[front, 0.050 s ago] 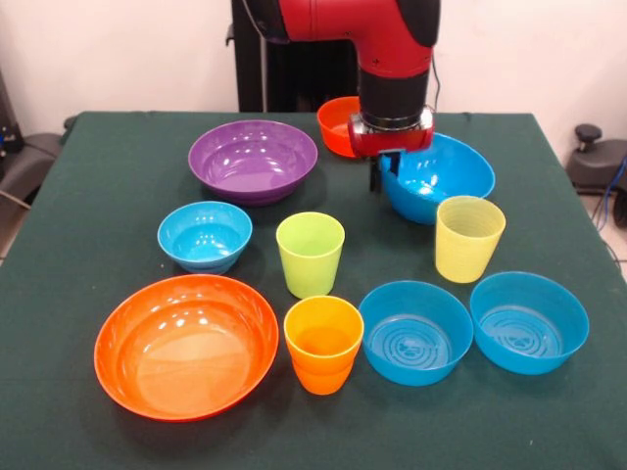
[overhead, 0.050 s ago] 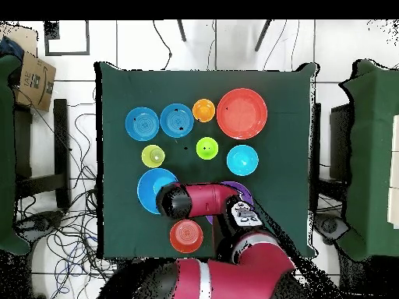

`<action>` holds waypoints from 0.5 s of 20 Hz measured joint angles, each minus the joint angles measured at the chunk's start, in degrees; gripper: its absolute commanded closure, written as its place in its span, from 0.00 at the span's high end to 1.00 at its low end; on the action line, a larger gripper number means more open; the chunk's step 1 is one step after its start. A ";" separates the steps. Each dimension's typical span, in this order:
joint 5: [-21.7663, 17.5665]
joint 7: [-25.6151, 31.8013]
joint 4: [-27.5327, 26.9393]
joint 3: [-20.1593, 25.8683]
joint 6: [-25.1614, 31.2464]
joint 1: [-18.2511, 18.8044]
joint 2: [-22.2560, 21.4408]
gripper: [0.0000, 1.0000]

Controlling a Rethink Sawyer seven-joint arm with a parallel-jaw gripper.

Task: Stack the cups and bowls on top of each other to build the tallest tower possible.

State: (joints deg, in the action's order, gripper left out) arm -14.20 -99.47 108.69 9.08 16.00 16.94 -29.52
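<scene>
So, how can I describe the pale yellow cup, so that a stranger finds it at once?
Start from the large blue bowl under the robot's gripper. Just in front of it stands the pale yellow cup, upright, behind the two medium blue bowls. Unlike the lime green cup and the orange cup, its sides are ribbed.

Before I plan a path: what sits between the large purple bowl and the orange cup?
In the front view, the lime green cup stands between the large purple bowl and the orange cup, apart from both.
</scene>
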 measured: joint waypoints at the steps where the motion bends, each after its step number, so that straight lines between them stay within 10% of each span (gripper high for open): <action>1: 0.39 0.00 0.14 0.61 1.07 0.49 -0.44 0.00; 10: 4.39 0.00 2.37 7.42 11.52 6.05 -5.43 0.00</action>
State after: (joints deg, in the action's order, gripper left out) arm -9.81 -99.47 111.05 16.50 27.52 23.00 -34.95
